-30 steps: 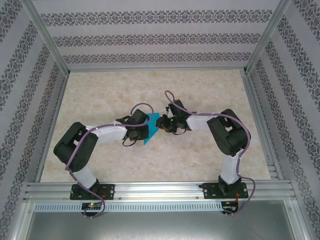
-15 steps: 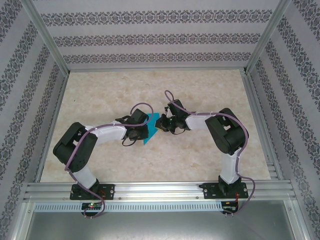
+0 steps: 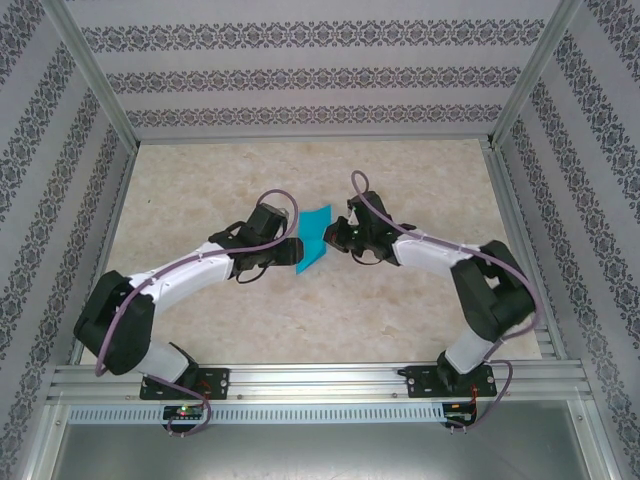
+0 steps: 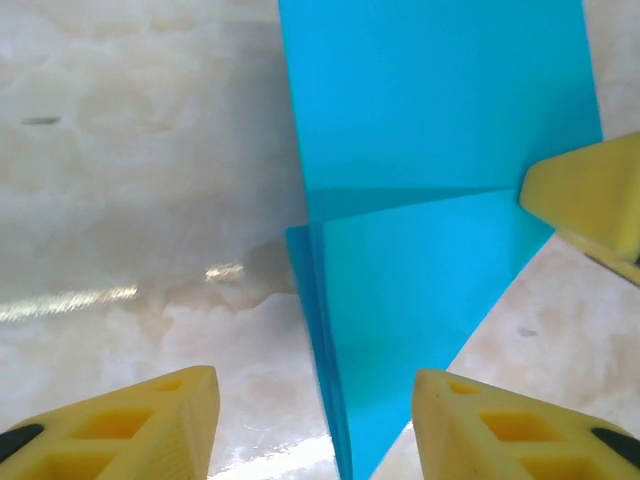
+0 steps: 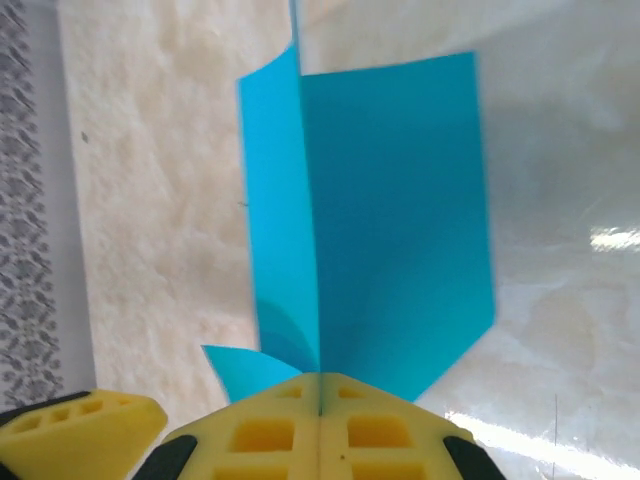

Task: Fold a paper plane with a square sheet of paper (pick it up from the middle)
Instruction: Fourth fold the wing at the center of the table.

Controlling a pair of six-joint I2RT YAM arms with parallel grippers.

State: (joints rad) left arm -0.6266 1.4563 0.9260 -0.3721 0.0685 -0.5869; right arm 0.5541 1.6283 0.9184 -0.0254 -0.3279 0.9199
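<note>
Top view: the partly folded cyan sheet of paper (image 3: 316, 238) is over the middle of the tabletop (image 3: 400, 310), between the left fingers (image 3: 288, 249) and right fingers (image 3: 338, 234).

Left wrist: the left fingers (image 4: 150, 430) are spread, with the sheet's lower point between them.

Right wrist: the right fingers (image 5: 290, 435) are pressed together, pinching the sheet's crease.

sheet of paper (image 3: 314, 240) plain cyan-blue, no print, shaded darker at the fold; surface (image 3: 400, 310) cream with faint beige marbling; walls (image 3: 300, 75) white with grey-purple floral bands; left tool (image 4: 312, 425) and right tool (image 5: 320, 400) yellow, black pads; left arm (image 3: 190, 270) and right arm (image 3: 430, 252) white and black; cables (image 3: 272, 194) purple; frame rails (image 3: 320, 378) silver-grey
</note>
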